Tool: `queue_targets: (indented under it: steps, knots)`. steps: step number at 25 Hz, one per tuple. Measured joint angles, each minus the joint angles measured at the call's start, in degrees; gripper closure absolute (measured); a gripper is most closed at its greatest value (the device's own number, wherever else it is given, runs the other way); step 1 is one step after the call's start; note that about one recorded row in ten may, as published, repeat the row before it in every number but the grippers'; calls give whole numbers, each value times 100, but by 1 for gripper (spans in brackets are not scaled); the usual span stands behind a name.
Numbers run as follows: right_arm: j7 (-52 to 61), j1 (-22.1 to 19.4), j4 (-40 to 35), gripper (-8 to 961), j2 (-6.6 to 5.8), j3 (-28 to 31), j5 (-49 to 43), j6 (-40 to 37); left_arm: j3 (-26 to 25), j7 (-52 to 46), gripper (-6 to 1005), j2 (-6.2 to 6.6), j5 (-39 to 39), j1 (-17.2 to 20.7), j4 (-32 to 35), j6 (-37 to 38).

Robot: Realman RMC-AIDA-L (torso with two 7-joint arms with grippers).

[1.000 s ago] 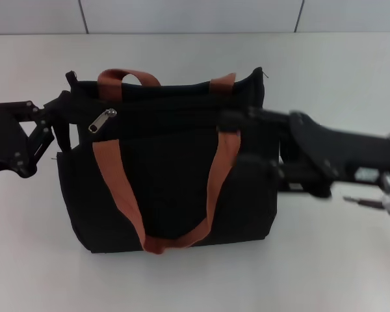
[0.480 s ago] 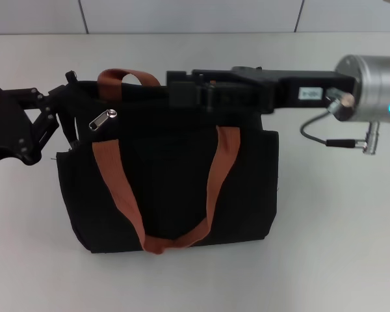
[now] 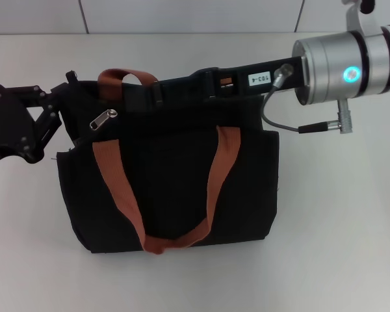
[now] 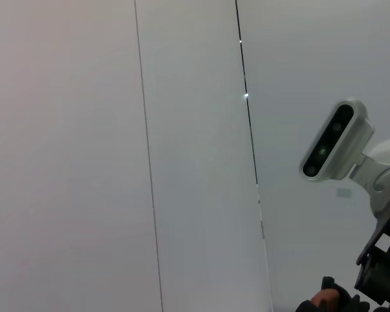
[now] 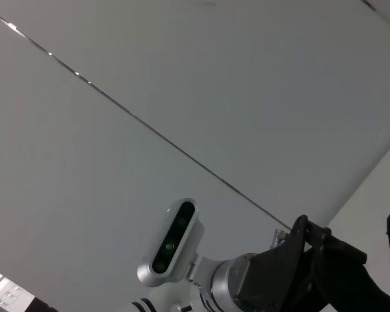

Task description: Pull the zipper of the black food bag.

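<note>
The black food bag [image 3: 169, 188] stands upright mid-table in the head view, with orange-brown strap handles [image 3: 218, 188]. The silver zipper [image 3: 103, 120] with its pull tab lies near the bag's top left corner. My left gripper [image 3: 64, 110] is at the bag's left end and is shut on the fabric there. My right gripper [image 3: 157, 91] reaches in from the right along the bag's top rim and ends to the right of the zipper, apart from it. Both wrist views show a pale wall and the other arm with its wrist camera [image 4: 331, 140] [image 5: 172, 244].
The bag sits on a pale table [image 3: 338, 247] with a tiled wall behind. The right arm's silver wrist [image 3: 351, 68] and its cable [image 3: 292, 123] hang over the bag's upper right corner.
My right arm has swung up from the bag's right side to above its top rim and reached left toward the zipper. The left gripper and the bag have hardly moved.
</note>
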Motion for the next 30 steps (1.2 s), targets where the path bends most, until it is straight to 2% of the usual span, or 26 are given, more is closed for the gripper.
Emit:
queue_targets:
  steps: [3,8,18,30]
  knots:
    - [145,26,-39,240,-3,-168,-5,180,-6,19,973,-17,0,0,0,1]
    - [477,80,-51,409,-3,-411,-5,432,-8,39,972,-68,-26,1,4,11]
    - [845,170,-22,475,16,-662,-5,723,-8,43,972,-91,-73,-23,0,22]
    - [994,354,81,481,44,-885,36,1123,-4,38,972,-95,-79,-78,1,277]
